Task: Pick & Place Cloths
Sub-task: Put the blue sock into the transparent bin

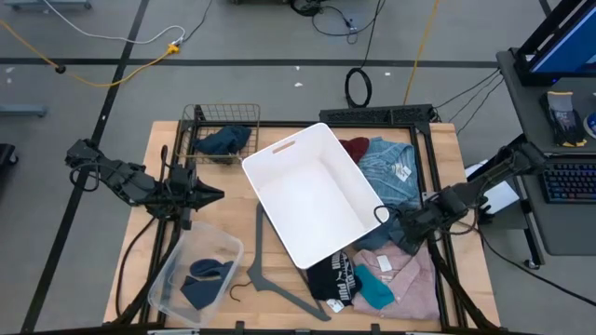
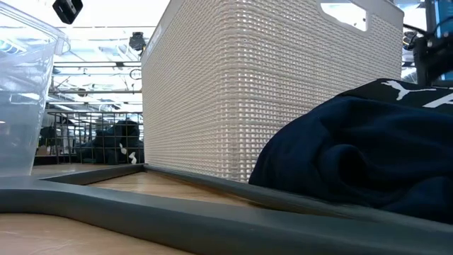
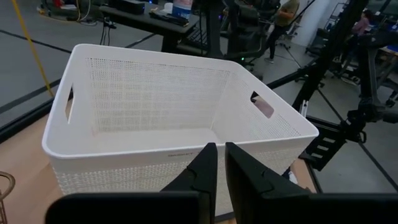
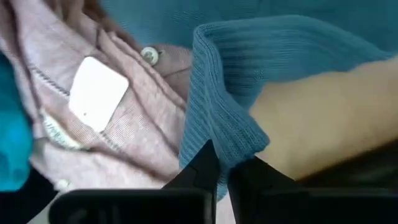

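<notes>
Right gripper (image 4: 227, 171): down on the clothing pile at the table's right side, just beside the white basket's near right corner; fingers pinched together on the ribbed edge of the grey-blue knit cloth; fold of fabric caught between the tips, judged a grip taken for lifting.
Left gripper (image 3: 221, 168): closed, holding nothing, raised at the table's left and facing the basket; waiting.
Light-blue shirt: spread on the table right of the basket, white tag showing in the high view.
Pink shirt: flat near the front right corner, white label and button visible; partly under the grey-blue knit cloth.
Teal cloth (image 1: 374, 288): bunched on the pink shirt, near the front edge.
Black cloth (image 1: 333, 277): white print, just in front of the basket, touching the teal one.
Maroon cloth (image 1: 356, 147): behind the blue shirt, against the basket's far right side.
Navy cloths: one in the wire basket (image 1: 200, 154) at back left, one in the clear tub (image 1: 172, 284) at front left.
White basket (image 1: 279, 200): centre of table, turned at an angle, nothing inside; judged the drop point, within both arms' reach.
Grey hanger (image 1: 259, 265): flat on the table in front of the basket, not part of the job.
Step in hand: pickup of the grey-blue knit cloth.
</notes>
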